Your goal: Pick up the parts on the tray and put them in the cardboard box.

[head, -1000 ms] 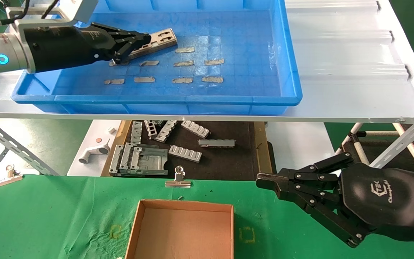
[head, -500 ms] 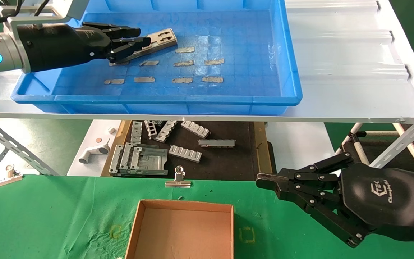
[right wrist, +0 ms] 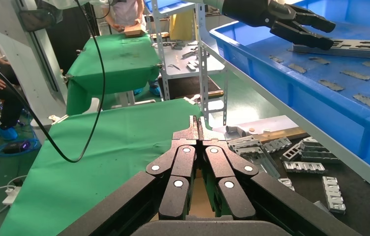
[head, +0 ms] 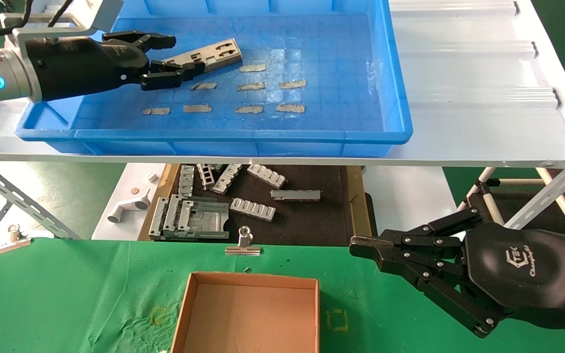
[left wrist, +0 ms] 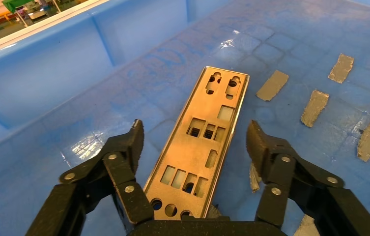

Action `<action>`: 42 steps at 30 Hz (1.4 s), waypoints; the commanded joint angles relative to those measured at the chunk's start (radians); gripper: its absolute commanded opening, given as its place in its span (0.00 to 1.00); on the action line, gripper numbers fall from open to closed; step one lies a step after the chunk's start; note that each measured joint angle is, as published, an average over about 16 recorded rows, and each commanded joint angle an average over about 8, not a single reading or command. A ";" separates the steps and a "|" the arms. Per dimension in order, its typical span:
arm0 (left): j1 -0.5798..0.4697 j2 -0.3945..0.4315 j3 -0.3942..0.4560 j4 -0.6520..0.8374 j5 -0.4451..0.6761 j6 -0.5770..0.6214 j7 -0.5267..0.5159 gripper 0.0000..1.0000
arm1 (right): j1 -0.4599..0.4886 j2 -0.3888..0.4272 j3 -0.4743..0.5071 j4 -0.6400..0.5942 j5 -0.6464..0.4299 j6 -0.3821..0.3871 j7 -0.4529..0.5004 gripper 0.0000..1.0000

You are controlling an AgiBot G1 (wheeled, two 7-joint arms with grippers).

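Silver punched parts [head: 216, 52] lie at the back left of the blue tray [head: 214, 135]; in the right wrist view the parts [right wrist: 342, 46] look like a thin stack. My left gripper [head: 184, 55] is open over their near end, one finger on each side, touching neither long edge. In the left wrist view the top plate [left wrist: 200, 147] runs between the spread fingertips [left wrist: 137, 135] of the left gripper [left wrist: 195, 135]. The cardboard box [head: 253, 280] stands empty on the green table at the front. My right gripper [head: 356, 243] is shut and holds nothing, parked to the right of the box.
Tan tape scraps [head: 248, 109] dot the tray floor. Under the white shelf [head: 459, 142], a black mat [head: 312, 220] holds grey ribbed brackets [head: 253, 208] and a metal frame [head: 189, 218]. A metal binder clip [head: 243, 245] grips the green cloth's far edge.
The left gripper's fingers have spread from a narrow hold at the plates' end to wide open, and the hand has drawn back slightly left. The plates and the right arm have stayed put.
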 commanded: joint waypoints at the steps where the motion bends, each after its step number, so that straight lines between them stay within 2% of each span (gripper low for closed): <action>1: 0.001 0.000 0.000 -0.001 0.000 -0.002 0.000 0.31 | 0.000 0.000 0.000 0.000 0.000 0.000 0.000 0.00; 3: 0.002 0.000 0.000 -0.001 0.000 -0.002 0.000 0.10 | 0.000 0.000 0.000 0.000 0.000 0.000 0.000 0.00; 5: 0.003 0.000 0.000 -0.002 -0.001 -0.002 0.000 0.01 | 0.000 0.000 0.000 0.000 0.000 0.000 0.000 0.00; 42: 0.015 0.001 -0.007 -0.008 -0.009 -0.007 -0.001 0.00 | 0.000 0.000 0.000 0.000 0.000 0.000 0.000 0.00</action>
